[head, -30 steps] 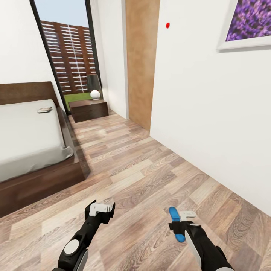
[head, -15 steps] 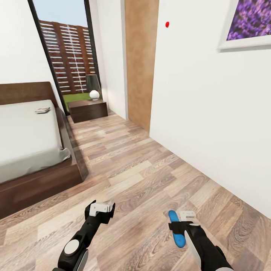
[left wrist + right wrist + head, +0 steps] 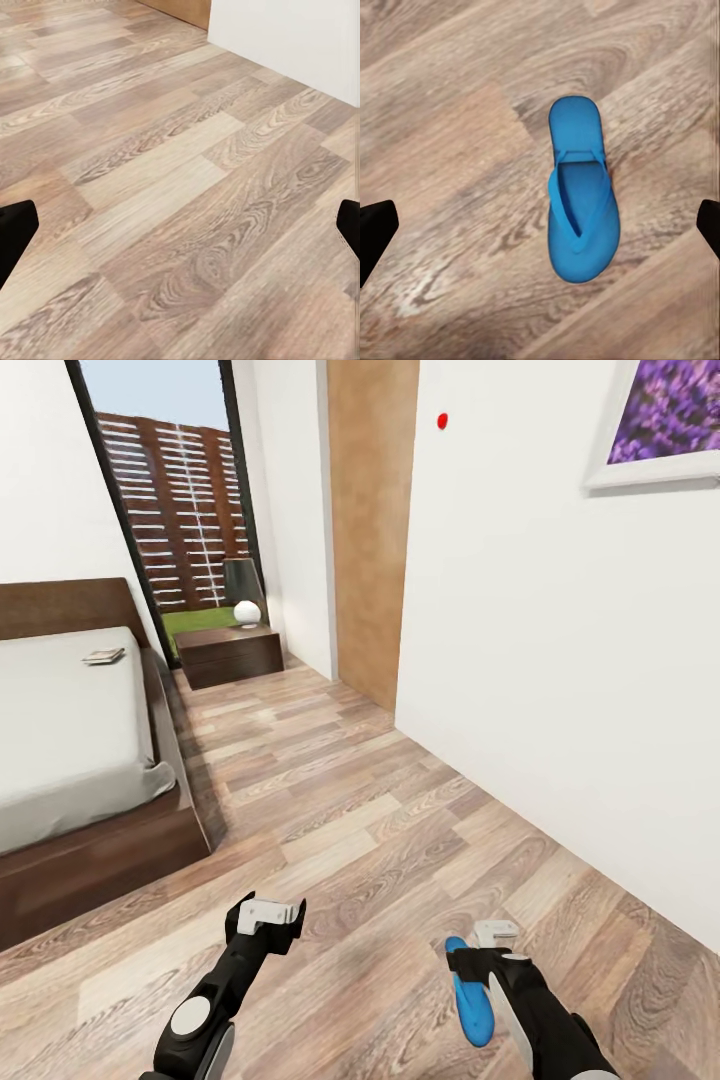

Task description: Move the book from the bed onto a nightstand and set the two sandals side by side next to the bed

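Observation:
One blue sandal (image 3: 468, 1000) (image 3: 581, 217) lies flat on the wood-plank floor at the near right, partly covered by my right arm in the head view. My right gripper (image 3: 490, 943) (image 3: 541, 229) hangs open above it, and nothing sits between its fingers. My left gripper (image 3: 272, 918) (image 3: 180, 229) is open over bare floor. The wide bed (image 3: 60, 740) stands at the left with the small book (image 3: 103, 656) on the mattress near the headboard. A low brown nightstand (image 3: 228, 655) sits beside the headboard, in front of the window.
A lamp and a white ball (image 3: 246, 612) stand on the nightstand. A white wall (image 3: 560, 660) with a framed purple picture runs along the right, beside a wooden door panel (image 3: 370, 530). Open plank floor lies between bed and wall.
The whole view has shifted: the bed has slid left and the sandal sits lower, closer under my right gripper. Both grippers hold the same pose.

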Available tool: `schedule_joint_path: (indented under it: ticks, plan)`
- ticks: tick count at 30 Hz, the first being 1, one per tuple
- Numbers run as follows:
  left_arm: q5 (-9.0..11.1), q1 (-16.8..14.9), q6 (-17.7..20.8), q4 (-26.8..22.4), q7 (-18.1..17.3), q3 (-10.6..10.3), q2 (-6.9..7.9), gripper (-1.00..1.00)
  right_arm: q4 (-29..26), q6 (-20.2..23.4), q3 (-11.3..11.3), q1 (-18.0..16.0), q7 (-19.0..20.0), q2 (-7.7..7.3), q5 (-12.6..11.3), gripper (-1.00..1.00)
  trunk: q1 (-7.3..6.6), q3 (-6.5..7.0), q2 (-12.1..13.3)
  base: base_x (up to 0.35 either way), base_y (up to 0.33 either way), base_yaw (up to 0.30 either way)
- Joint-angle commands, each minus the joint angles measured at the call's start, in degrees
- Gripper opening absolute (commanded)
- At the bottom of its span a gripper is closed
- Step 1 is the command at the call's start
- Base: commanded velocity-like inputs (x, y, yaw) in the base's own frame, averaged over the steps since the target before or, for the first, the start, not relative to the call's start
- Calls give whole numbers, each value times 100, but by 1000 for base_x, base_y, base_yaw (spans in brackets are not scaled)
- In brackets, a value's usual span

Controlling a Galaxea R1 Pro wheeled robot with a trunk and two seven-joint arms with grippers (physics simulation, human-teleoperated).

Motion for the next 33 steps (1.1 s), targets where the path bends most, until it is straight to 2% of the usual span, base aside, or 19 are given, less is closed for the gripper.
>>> schedule_joint_path:
  ticks: [1,6,21,33]
  plan:
    - [-2,-1,35,-11,5,-1,-1,100,-7,29,3,-2,-8,4,8,100,-1,-5,-2,62,-272,0]
    - [-4,-1,34,-11,5,-1,-1,100,-6,28,8,-2,-8,10,8,100,-1,-5,-2,29,-123,0]
    - [-4,-1,34,-11,5,-1,-2,100,-6,28,8,-2,-8,9,8,100,-1,-5,-2,2,-7,0]
    - [-4,-1,43,-11,5,-1,-9,100,-7,28,9,-2,-8,9,8,100,30,-271,-18,0,0,0]
